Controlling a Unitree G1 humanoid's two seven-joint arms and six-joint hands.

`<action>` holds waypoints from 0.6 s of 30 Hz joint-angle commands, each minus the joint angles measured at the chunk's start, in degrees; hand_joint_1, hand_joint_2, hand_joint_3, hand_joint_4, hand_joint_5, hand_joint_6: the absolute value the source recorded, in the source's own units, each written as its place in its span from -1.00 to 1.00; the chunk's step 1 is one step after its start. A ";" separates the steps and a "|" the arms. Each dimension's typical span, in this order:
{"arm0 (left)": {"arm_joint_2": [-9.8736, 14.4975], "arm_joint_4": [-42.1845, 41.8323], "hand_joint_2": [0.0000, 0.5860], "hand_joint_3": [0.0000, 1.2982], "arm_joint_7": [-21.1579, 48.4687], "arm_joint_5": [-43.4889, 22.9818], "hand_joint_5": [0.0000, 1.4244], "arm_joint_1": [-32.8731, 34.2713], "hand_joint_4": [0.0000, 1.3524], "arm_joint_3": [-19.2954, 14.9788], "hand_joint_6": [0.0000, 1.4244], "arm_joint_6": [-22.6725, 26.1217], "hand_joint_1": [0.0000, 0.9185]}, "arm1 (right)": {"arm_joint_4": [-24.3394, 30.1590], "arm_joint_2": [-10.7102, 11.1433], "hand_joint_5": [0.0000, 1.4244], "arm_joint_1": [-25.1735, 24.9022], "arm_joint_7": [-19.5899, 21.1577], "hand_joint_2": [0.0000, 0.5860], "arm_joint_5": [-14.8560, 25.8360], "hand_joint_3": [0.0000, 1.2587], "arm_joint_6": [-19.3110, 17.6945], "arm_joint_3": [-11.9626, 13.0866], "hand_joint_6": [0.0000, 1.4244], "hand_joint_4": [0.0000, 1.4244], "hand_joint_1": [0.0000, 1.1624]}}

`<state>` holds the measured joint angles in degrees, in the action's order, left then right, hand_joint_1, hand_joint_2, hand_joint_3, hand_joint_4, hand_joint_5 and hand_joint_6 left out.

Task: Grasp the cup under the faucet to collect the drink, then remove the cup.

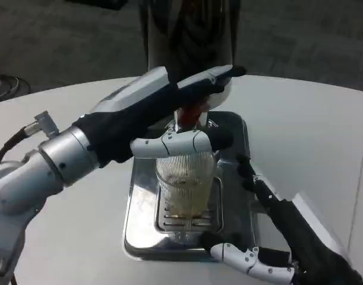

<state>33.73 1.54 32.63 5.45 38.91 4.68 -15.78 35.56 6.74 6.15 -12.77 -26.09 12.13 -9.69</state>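
**Cup on the drip tray beneath the faucet, both hands close by**

Head view. A ribbed clear cup (186,187) stands upright on the slotted grate of a shiny metal drip tray (139,234), which lies on the white table (306,130). The cup holds pale yellowish drink in its lower part. Directly above its mouth is the faucet (190,114), with a red part, belonging to a dark dispenser (190,32) that rises at the far edge of the tray.

The left hand (169,101) reaches in from the picture's left, over the top of the cup. Its long fingers (220,76) extend toward the faucet, and its thumb (181,144) lies across the rim of the cup on the near side. Whether the hand actually grips the cup or presses the faucet cannot be told, since the hand hides the contact.

The right hand (276,237) lies at the lower right, beside the tray. Its fingers are apart and hold nothing: one dark finger (252,178) points up along the tray's right edge, near the cup but not touching it, and a white one (243,258) stretches toward the tray's near rim.
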 commanded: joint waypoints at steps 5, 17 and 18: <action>1.82 -0.80 -0.68 -0.87 0.69 1.33 -0.85 -2.16 -1.00 -0.46 -0.64 0.19 -1.00 | -6.75 2.52 -0.91 -4.71 1.23 -0.29 3.72 -0.96 -3.57 1.21 -0.80 -0.94 0.15; 2.34 -1.47 -0.67 -0.86 0.60 1.56 -0.85 -1.53 -1.00 -0.35 -0.64 0.86 -1.00 | -14.04 2.50 -0.91 -12.56 2.78 -0.29 5.67 -0.95 -4.27 0.87 -0.82 -0.95 0.15; 2.30 -1.51 -0.67 -0.86 0.50 1.60 -0.85 -1.50 -1.00 -0.38 -0.64 0.88 -1.00 | -14.66 2.58 -0.91 -13.24 2.86 -0.29 5.58 -0.95 -4.46 0.71 -0.82 -0.95 0.15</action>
<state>35.02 0.28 32.64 5.52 38.40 4.26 -15.39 22.59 9.54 -5.38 -10.71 -20.94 8.73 -8.54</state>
